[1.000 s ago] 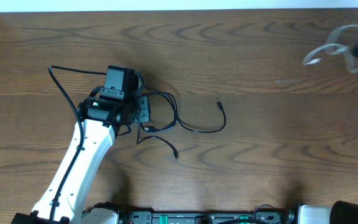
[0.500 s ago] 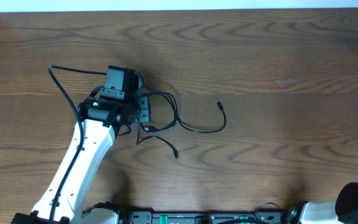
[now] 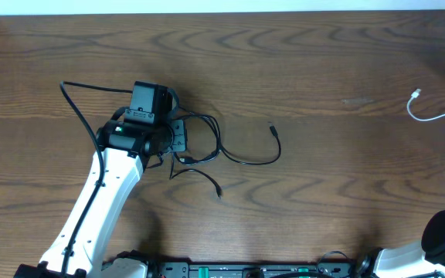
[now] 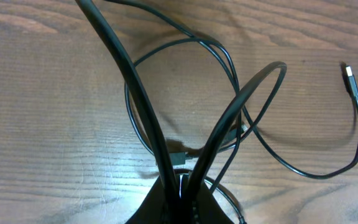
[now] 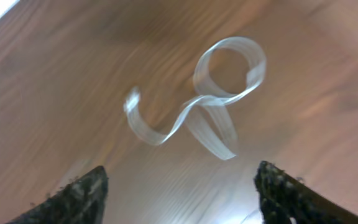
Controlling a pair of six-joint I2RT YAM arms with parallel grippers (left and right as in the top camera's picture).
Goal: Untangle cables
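**Cords: limp, light, best pinched near a plug**

Looking at thin black cords looping just right of the left arm, toward the middle of the desk, with one plug reaching out to the right. Judging them nearly weightless, floppy, sliding easily on wood and snagging wherever loops cross. Favouring a hold close behind a plug, the stiffest part.

Gripping a strand of black cord, it seems, with the left jaws pressed together. Holding the right jaws wide apart above the white cord, well apart from the rest by the far right edge.

Working over smooth brown wood grain, with ample bare room between the piles.
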